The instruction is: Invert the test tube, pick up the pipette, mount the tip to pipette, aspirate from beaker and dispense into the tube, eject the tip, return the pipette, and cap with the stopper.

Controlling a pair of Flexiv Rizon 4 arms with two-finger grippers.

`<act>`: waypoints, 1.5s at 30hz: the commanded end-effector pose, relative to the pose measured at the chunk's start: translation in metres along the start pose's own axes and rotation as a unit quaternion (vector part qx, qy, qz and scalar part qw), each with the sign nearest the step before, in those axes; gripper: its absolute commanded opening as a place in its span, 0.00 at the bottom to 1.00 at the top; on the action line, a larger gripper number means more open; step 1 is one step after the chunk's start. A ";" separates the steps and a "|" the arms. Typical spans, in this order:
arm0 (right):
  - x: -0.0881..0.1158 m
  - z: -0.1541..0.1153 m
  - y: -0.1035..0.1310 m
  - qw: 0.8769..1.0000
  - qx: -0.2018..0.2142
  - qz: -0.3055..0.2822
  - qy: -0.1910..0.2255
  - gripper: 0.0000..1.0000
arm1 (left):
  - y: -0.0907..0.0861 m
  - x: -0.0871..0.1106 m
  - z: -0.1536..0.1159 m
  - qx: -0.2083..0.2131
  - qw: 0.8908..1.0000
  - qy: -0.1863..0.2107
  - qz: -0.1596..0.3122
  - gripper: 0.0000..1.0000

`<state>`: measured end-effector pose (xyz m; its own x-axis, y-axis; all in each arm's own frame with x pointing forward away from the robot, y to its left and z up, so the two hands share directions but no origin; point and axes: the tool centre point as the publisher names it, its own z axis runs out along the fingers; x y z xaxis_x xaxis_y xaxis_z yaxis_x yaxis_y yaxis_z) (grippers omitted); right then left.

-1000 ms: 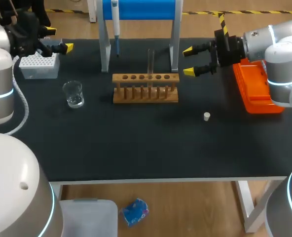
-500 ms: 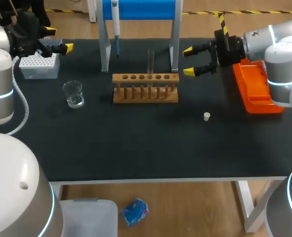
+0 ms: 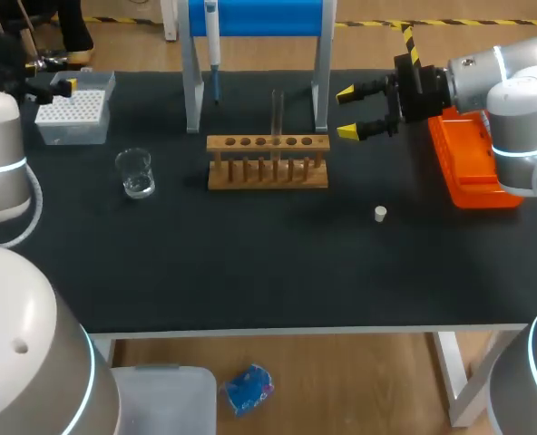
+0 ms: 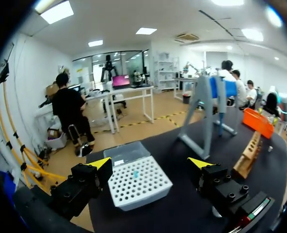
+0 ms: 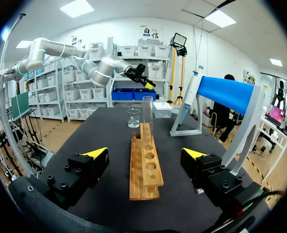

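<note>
Standing upright, the clear glass test tube (image 3: 277, 113) sits in the light wooden rack (image 3: 250, 179) midway along the black counter (image 3: 250, 272). Right jaws, apart, hang to its right (left jaws, apart too, far left); I'd clamp the bare upper glass squarely, gently.

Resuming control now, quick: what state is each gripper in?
Left gripper: open, empty, white perforated plastic tip box ahead of it.
Right gripper: open, empty, wooden test tube rack ahead of it.
</note>
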<state>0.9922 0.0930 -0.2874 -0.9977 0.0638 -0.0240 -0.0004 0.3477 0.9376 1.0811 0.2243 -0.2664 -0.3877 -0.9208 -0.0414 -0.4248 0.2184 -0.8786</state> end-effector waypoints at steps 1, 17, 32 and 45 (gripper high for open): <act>0.001 0.000 0.000 1.000 0.000 -0.001 0.000 1.00 | -0.002 -0.006 0.046 -0.053 0.997 -0.046 -0.018 1.00; 0.001 0.000 0.000 1.000 0.000 -0.001 0.000 1.00 | 0.014 -0.010 0.072 -0.099 0.985 -0.120 -0.075 1.00; 0.001 0.000 0.000 1.000 0.000 -0.001 0.000 1.00 | 0.039 -0.017 0.083 -0.109 0.980 -0.124 -0.112 1.00; 0.001 0.000 0.000 1.000 0.000 -0.001 0.000 1.00 | 0.048 -0.027 0.099 -0.115 0.975 -0.140 -0.132 1.00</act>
<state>0.9922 0.0930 -0.2874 -0.9977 0.0638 -0.0240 -0.0003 0.3477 0.9376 1.1438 0.2295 -0.3481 -0.0246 -0.9995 0.0222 -0.6634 -0.0003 -0.7483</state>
